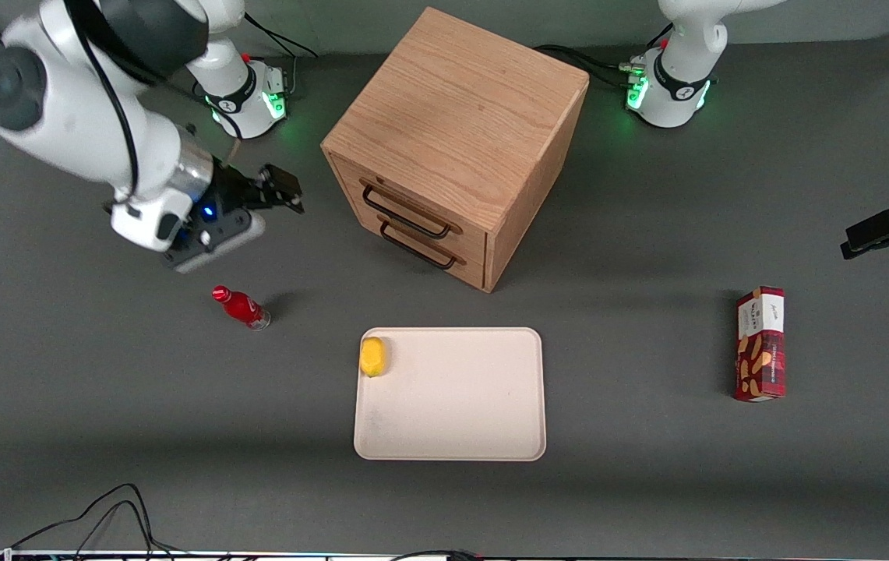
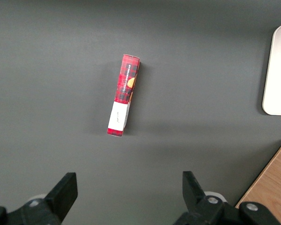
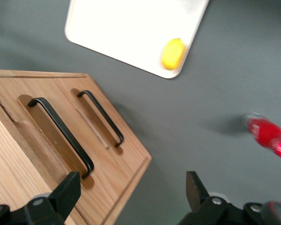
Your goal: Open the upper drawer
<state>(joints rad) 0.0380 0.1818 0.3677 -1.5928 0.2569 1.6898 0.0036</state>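
Drawer [image 1: 413, 212] looks stiff and light; grip its thin wire handle [image 1: 405, 220] mid-span. End effector [image 1: 282, 189] hangs open beside the cabinet [image 1: 460, 117].

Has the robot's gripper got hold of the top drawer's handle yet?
Apart. The front view shows bare table between the open gripper and the upper drawer; its handle is untouched.

The front view looks steeply down over the whole grey worktop [image 1: 101, 405]. Both wrist views look down from closer; the right wrist and front views share the boxy oak cabinet [image 3: 18, 154] [image 1: 456, 125].
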